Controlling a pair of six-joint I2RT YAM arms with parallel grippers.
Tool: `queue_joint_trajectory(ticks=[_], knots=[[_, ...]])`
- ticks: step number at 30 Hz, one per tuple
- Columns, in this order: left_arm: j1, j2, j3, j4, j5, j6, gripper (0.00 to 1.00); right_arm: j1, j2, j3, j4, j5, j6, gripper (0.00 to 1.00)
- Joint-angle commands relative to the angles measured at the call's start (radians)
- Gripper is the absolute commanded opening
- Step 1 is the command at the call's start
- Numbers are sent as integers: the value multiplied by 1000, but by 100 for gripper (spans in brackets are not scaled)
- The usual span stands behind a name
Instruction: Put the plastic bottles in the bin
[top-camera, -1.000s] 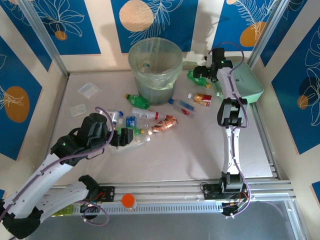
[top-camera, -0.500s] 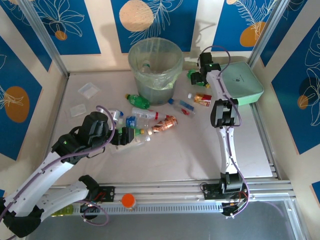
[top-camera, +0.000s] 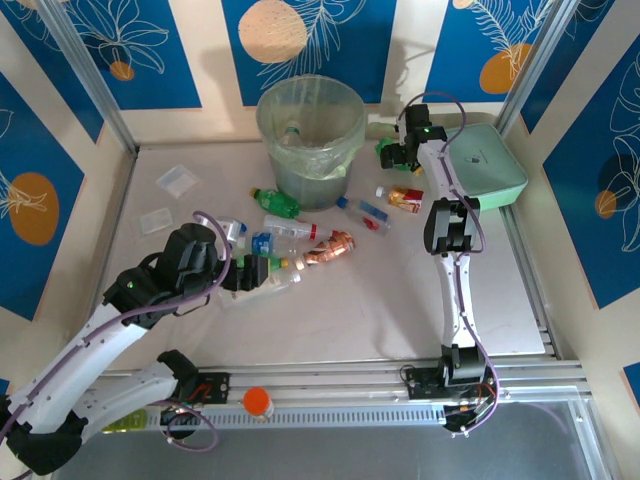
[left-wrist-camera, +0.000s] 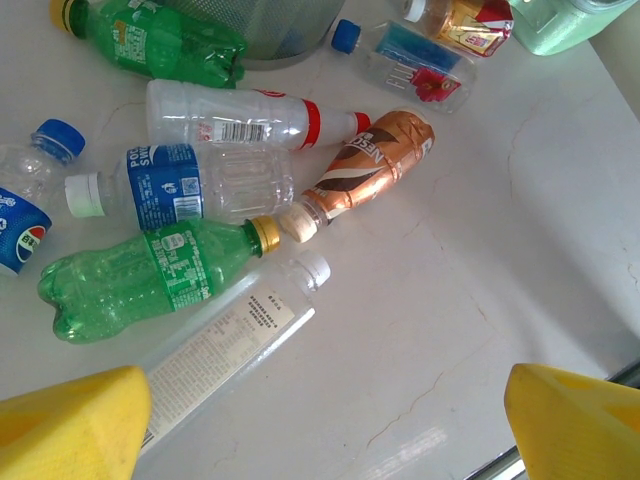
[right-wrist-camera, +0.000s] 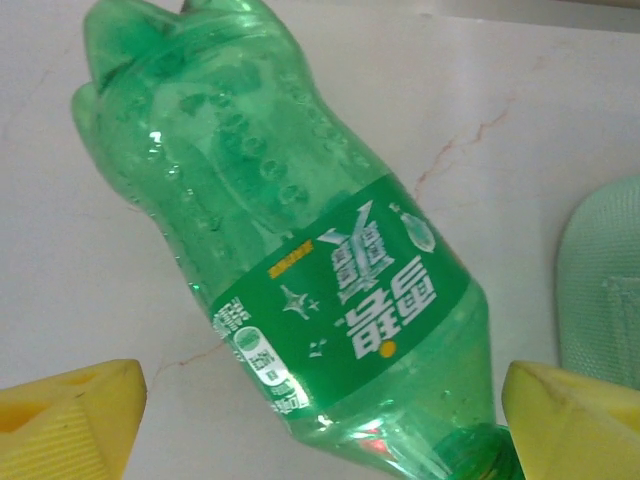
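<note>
The bin (top-camera: 268, 150) stands at the back centre with one bottle (top-camera: 291, 130) lying inside. Several plastic bottles lie in front of it: a green one (top-camera: 275, 200), a clear red-banded one (top-camera: 290, 228) and a copper-labelled one (top-camera: 330, 247). My left gripper (top-camera: 250, 272) (left-wrist-camera: 330, 430) hovers open over a green bottle (left-wrist-camera: 140, 275) and a clear white-labelled bottle (left-wrist-camera: 230, 335), with bare table between its fingers. My right gripper (top-camera: 395, 155) (right-wrist-camera: 325, 420) is open right of the bin, its yellow fingers either side of a green bottle (right-wrist-camera: 300, 250) lying on the table.
A mint-green lidded box (top-camera: 490, 165) (right-wrist-camera: 605, 290) sits just right of the right gripper. Two flat clear packets (top-camera: 178, 180) lie at the back left. A red-labelled bottle (top-camera: 405, 199) and a blue-capped one (top-camera: 368, 212) lie below the right gripper.
My right gripper lowered a little over the green bottle beside the bin. The left arm has barely moved.
</note>
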Motion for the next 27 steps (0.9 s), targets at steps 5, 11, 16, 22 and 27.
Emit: queue_joint_trajectory(ticks=[5,11,16,22,27], knots=[[7,-24,23,-8,14,6,91,10,3,-17,-35,-45,-12,77],[7,-33,24,-13,15,7,91,12,-6,-20,-37,-70,-12,64],[6,-39,22,-9,16,11,91,19,-15,-44,-50,-112,-23,67],[5,-56,19,-13,21,11,91,23,-9,-71,-58,-88,-21,67],[5,-70,17,-15,19,14,91,29,-32,-89,-54,-70,-21,47]])
